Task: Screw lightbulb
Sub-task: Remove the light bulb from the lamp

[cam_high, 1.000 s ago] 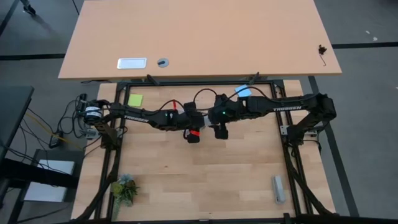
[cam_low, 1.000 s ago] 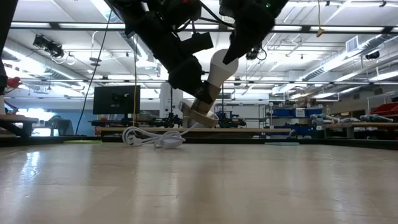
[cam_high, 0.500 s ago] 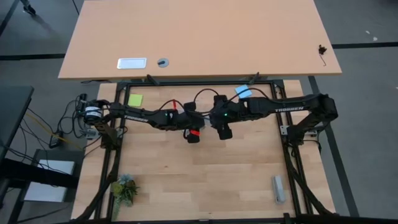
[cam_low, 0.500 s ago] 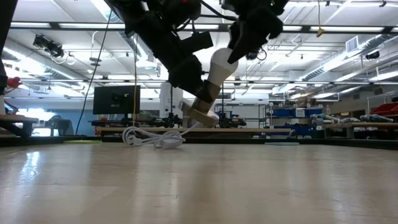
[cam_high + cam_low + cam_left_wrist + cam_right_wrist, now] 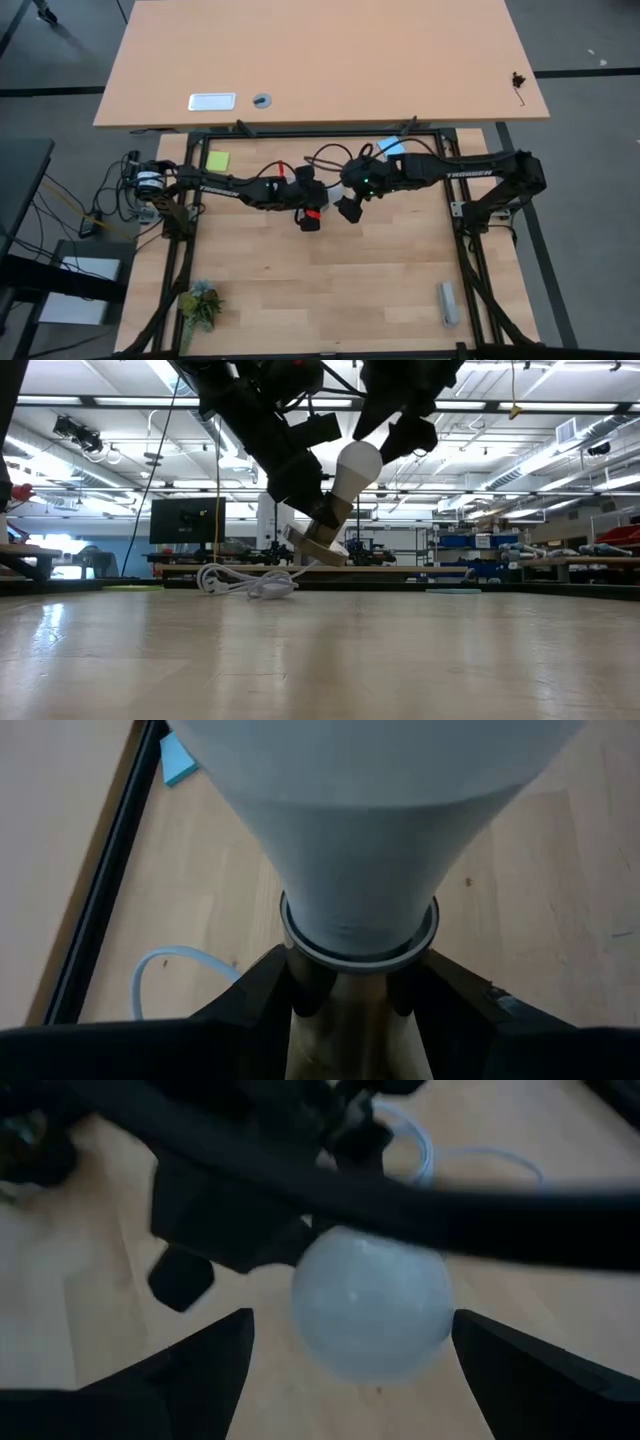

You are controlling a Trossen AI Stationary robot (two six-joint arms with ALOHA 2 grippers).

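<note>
**Operator:** Report the left side first.

**Unit:** My left gripper (image 5: pixel 308 214) is near the table's middle. Its fingers (image 5: pixel 258 992) are closed on the socket base (image 5: pixel 350 1025), holding it tilted off the table. The lightbulb (image 5: pixel 355 464) sits with its narrow neck in that socket. In the low view its long axis leans from the socket, low on the left, up to the round dome on the right.

**Operator:** And the right side?

**Unit:** My right gripper (image 5: pixel 347 208) is just beside the left one, at the dome end. Its fingers (image 5: pixel 205 1368) are spread wide and hold nothing. In the right wrist view the dome lies straight ahead between them, with a gap on each side. This gripper is the nearer one for turning the bulb.

**Operator:** What does the next move depend on?

**Unit:** I judge that it depends on alignment. The fingers must close across the dome, square to the bulb's tilted axis, so that the wrist rotation runs along the thread. I cannot tell how far the neck is already seated.

**Operator:** Obstructions?

**Unit:** My left arm's dark links cross close behind the bulb. The white cable (image 5: pixel 245 582) loops on the table beyond the socket. The green note (image 5: pixel 217 160) and the grey block (image 5: pixel 447 303) lie well apart from the work.
</note>
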